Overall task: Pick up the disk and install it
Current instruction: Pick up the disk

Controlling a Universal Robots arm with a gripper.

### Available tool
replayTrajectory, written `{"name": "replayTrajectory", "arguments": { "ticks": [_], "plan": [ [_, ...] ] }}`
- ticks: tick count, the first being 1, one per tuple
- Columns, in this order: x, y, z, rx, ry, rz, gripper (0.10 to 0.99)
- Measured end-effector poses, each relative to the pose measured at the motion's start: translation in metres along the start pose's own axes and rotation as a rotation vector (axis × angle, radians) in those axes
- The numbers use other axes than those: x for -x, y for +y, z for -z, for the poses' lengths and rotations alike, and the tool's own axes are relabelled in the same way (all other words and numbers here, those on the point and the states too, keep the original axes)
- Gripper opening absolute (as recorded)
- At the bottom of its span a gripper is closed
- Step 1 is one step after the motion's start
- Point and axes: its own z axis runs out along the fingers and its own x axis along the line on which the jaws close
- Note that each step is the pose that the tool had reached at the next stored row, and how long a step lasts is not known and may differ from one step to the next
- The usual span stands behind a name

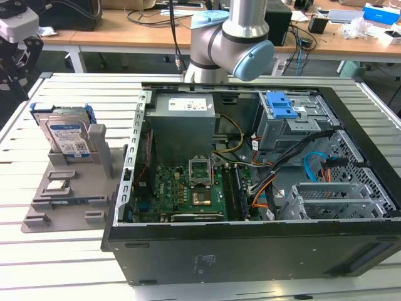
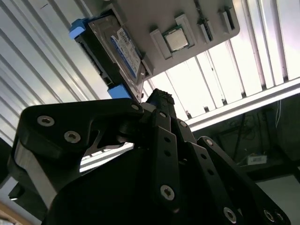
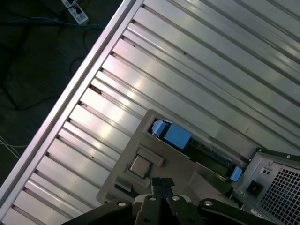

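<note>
Tool point(image 2: 158, 99) closed, near disk point(image 2: 123, 48), not touching

Robotics lab or electronics workshop: opened computer case point(image 1: 250, 251) on a slatted metal table point(image 1: 62, 263), robot arm point(image 1: 238, 37) behind it, wooden benches point(image 1: 125, 34) strewn with cables point(image 1: 147, 15) and boxes point(image 1: 381, 12).
</note>
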Motion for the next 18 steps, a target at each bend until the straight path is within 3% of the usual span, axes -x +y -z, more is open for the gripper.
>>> {"name": "replayTrajectory", "arguments": {
  "ticks": [18],
  "plan": [
    [0.0000, 0.0000, 0.0000, 0.006, 0.0118, 0.262, 0.102]
  ]
}}
